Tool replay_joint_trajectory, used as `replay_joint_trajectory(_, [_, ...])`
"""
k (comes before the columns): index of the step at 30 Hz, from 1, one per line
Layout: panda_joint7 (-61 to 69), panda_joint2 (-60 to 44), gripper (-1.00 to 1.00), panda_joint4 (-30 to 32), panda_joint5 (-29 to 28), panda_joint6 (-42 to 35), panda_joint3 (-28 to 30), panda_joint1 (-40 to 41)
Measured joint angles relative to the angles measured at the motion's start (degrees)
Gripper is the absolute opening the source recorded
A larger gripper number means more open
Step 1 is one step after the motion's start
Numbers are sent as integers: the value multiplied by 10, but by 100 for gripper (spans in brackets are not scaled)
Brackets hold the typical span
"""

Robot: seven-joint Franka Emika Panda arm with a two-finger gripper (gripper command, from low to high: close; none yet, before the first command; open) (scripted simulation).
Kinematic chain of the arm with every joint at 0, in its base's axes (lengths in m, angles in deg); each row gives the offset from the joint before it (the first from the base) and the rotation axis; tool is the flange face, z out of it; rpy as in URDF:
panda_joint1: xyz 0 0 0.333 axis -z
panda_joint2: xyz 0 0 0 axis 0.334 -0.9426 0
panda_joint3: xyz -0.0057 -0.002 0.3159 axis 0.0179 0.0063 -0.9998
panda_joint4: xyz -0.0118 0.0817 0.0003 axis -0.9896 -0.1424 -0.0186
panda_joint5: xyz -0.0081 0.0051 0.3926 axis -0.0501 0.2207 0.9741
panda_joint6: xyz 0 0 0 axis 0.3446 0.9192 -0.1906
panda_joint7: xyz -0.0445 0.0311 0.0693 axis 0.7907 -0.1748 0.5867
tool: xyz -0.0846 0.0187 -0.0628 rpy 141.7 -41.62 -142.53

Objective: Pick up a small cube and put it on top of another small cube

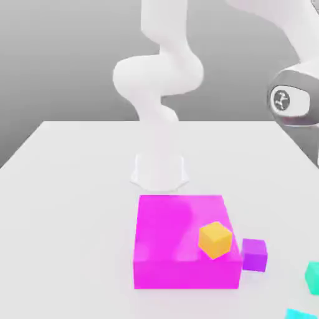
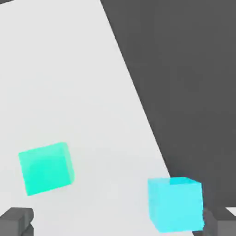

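The cyan cube (image 2: 175, 204) sits on the white table (image 2: 69, 83) close to its edge, and in the hand view it lies just inside one of the two dark fingertips (image 2: 16, 221), hard up against the far one rather than centred between them. The gripper (image 2: 117, 223) stands fully apart with nothing between its jaws, looking down at the table from above. The teal-green cube (image 2: 46, 168) rests flat on the table nearer the other fingertip and a little further ahead of the hand, well apart from the cyan one. So the coming move seems to turn on a sideways offset: either cube is off the gripper's midline, and the hand would need to shift across until one cube lies squarely between the fingers before descending. In the exterior view both cubes, the teal-green one (image 1: 313, 277) and the cyan one (image 1: 304, 313), sit at the table's near corner on the exterior view's right, beyond the purple cube (image 1: 254, 255) and the magenta block (image 1: 180, 249) carrying the orange cube (image 1: 215, 239).
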Motion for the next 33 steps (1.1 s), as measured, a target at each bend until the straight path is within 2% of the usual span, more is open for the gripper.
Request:
replay_joint_trajectory(6, [2, -126, 0, -18, -47, 70, 15, -36])
replay_joint_trajectory(7, [-1, -141, -100, -21, -52, 81, 19, -40])
replay_joint_trajectory(13, [-3, -148, -100, -23, -54, 86, 21, -42])
replay_joint_trajectory(18, [15, -72, -100, -5, -30, 28, 0, -26])
replay_joint_trajectory(26, [140, 96, -100, 90, 54, -41, 8, 55])
replay_joint_trajectory(33, [221, 242, -100, 178, 76, -97, 39, 118])
